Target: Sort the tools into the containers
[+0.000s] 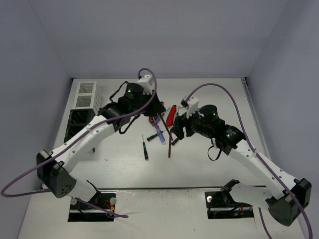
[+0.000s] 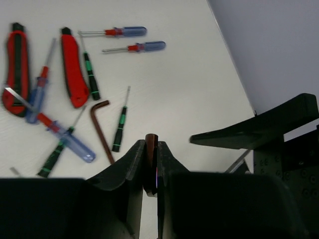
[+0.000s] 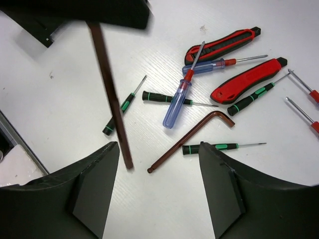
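Note:
My left gripper (image 2: 151,149) is shut on the short end of a brown hex key (image 2: 151,144). Its long arm hangs down in the right wrist view (image 3: 112,99), ending close to my right gripper's left finger (image 3: 94,179). My right gripper (image 3: 158,149) is open and empty, above a second brown L-shaped hex key (image 3: 199,132) lying on the table. Around it lie two red-handled tools (image 3: 249,79), blue/red screwdrivers (image 3: 177,102) and black/green screwdrivers (image 3: 214,147). A white bin (image 1: 85,94) and a black bin (image 1: 75,124) stand at the far left.
The two grippers (image 1: 158,113) (image 1: 175,133) are close together over the tool pile in the middle of the table (image 1: 199,174). Two more blue/red screwdrivers (image 2: 134,31) lie apart from the pile. Grey walls close in the table's back and sides.

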Action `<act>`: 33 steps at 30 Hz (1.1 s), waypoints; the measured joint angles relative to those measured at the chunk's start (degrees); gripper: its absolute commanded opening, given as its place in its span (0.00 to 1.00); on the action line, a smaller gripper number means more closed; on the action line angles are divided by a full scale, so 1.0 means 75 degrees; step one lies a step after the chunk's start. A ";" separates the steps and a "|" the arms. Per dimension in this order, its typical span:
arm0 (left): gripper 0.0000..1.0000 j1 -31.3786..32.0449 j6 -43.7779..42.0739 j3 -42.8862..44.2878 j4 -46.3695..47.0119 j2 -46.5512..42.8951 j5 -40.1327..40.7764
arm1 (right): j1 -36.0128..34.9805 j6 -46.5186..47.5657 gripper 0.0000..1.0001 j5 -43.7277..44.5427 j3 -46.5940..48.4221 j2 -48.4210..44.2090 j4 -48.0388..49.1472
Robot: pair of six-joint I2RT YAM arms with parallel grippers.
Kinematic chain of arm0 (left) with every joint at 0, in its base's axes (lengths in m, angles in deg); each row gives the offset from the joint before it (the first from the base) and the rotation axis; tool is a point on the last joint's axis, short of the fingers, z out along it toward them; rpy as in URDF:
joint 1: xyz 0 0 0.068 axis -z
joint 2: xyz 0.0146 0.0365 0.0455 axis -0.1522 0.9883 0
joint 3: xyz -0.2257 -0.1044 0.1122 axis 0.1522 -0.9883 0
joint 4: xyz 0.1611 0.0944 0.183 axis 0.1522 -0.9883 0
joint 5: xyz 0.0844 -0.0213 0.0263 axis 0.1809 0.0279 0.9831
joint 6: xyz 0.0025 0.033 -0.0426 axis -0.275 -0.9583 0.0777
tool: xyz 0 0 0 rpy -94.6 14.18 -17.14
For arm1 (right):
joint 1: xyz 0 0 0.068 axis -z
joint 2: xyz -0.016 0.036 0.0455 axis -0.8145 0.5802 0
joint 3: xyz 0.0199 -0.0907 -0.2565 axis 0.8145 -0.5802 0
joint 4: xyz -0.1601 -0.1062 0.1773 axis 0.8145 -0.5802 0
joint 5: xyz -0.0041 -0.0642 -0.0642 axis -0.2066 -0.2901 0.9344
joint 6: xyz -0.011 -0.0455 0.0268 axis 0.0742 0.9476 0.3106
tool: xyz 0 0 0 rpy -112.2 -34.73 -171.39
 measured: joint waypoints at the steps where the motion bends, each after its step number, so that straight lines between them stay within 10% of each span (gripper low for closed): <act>1: 0.00 -0.0269 -0.0126 -0.0018 -0.0181 -0.0216 0.0020 | 0.0000 -0.0020 0.63 0.0040 0.0000 -0.0014 0.0002; 13: 0.00 -0.5192 -0.2014 -0.0205 -0.2292 -0.3168 0.1795 | 0.0000 -0.0308 0.63 0.0354 -0.0474 -0.0394 0.0108; 33: 0.00 -0.7046 -0.2739 -0.2354 -0.1251 -0.2255 0.3465 | 0.0000 -0.0624 0.63 0.0353 -0.1262 -0.0899 0.0134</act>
